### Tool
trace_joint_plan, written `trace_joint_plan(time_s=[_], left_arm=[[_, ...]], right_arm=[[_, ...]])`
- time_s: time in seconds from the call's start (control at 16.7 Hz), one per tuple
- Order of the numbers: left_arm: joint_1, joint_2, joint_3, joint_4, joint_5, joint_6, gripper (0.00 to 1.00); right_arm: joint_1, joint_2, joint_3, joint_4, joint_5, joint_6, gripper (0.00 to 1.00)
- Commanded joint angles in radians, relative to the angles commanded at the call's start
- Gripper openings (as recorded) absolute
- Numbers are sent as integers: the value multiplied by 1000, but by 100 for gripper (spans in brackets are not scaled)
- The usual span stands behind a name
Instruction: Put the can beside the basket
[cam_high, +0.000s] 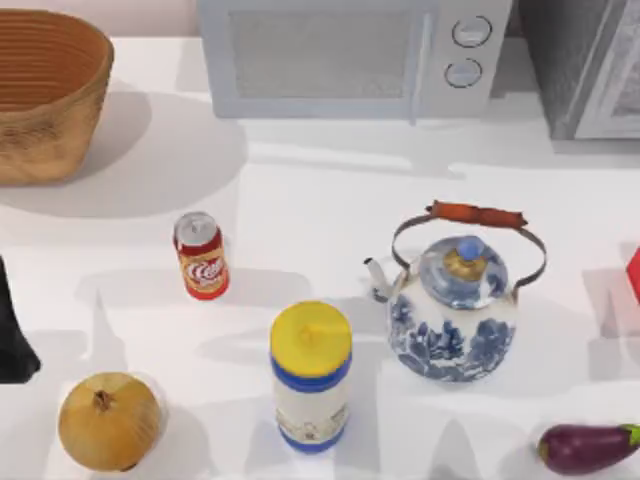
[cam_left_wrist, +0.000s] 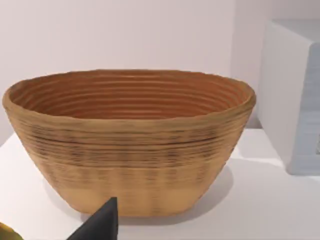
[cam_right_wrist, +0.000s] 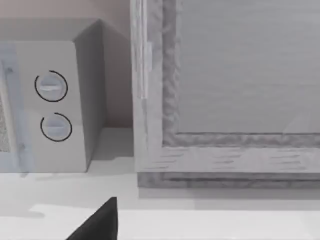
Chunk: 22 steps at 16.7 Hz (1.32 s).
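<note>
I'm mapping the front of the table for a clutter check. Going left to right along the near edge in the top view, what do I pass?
Round golden-brown onion → yellow-lidded blue-and-white jar → blue-and-white porcelain kettle → glossy purple eggplant.

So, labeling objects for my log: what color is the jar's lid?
Yellow; the jar lid shows best in the top view.
</note>
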<state>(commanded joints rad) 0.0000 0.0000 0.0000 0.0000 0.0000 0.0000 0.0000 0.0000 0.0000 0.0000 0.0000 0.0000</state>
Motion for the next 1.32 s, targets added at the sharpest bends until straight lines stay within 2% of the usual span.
trace_joint_plan(time_s=[0.24, 0.54, 1.32], left_arm=[[-9, 31, 30, -27, 0, 8, 100], [-78, 294, 277, -225, 1, 72, 100], [-323, 1626, 1366, -977, 0, 300, 100]], right_arm=[[0, 0, 0, 0, 0, 0, 100], [0, 0, 0, 0, 0, 0, 100], [0, 0, 0, 0, 0, 0, 100]])
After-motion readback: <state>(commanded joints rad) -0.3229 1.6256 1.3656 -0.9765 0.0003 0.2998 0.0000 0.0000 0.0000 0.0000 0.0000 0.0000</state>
